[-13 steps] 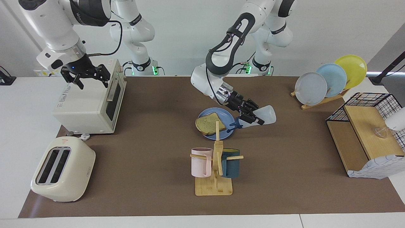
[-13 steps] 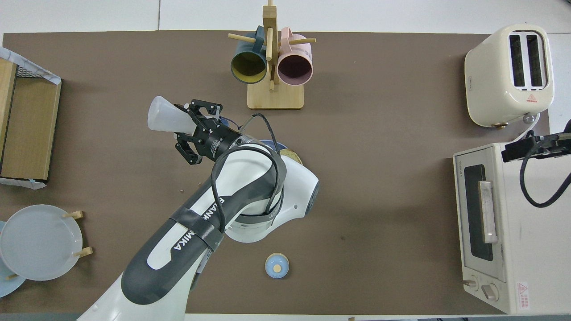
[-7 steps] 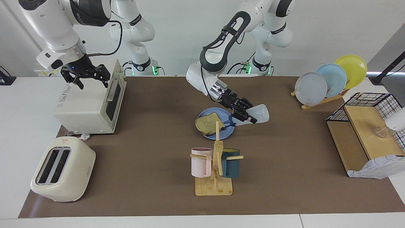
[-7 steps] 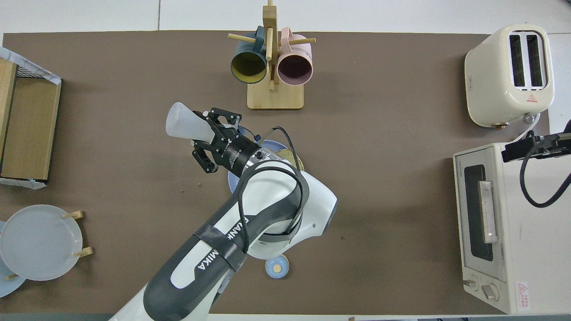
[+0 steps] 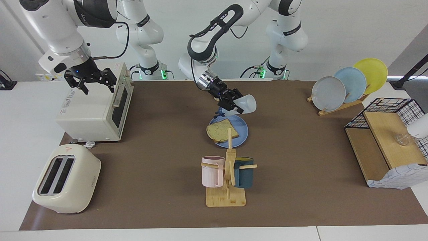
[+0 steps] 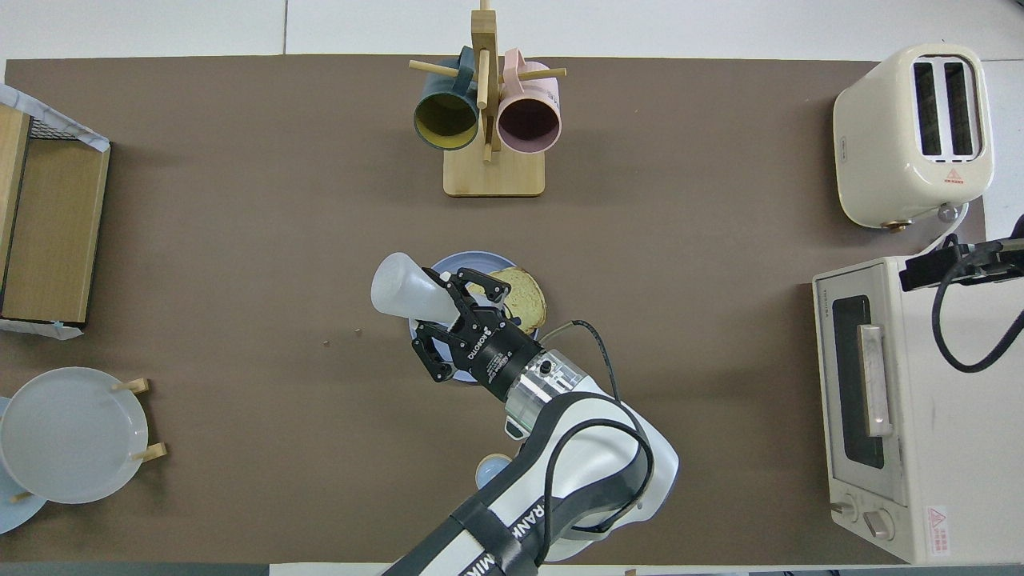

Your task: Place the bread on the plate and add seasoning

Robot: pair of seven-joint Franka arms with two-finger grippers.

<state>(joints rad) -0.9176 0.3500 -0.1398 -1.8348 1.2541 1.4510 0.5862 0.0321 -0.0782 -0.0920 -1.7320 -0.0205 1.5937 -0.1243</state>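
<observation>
The bread (image 5: pixel 221 130) (image 6: pixel 524 296), a tan speckled slice, lies on the round blue plate (image 5: pixel 242 132) (image 6: pixel 448 268) in the middle of the table. My left gripper (image 5: pixel 233 102) (image 6: pixel 446 310) is shut on the seasoning (image 5: pixel 246 104) (image 6: pixel 398 288), a translucent white bottle. It holds the bottle tipped over, base up and dark cap down, above the plate's rim nearer the robots. My right gripper (image 5: pixel 90 82) hangs open over the toaster oven (image 5: pixel 97 107) with nothing in it; that arm waits.
A wooden mug rack (image 5: pixel 227 174) with a pink and a dark blue mug stands farther from the robots than the plate. A cream toaster (image 5: pixel 67 179) sits at the right arm's end. A plate rack (image 5: pixel 347 83) and a wire basket (image 5: pixel 391 110) are at the left arm's end. A small blue dome (image 6: pixel 490 468) is partly under the left arm.
The left gripper has carried the tipped bottle from beside the plate toward the right arm's end and closer to the robots, now over the plate's rim. The right arm has not moved.
</observation>
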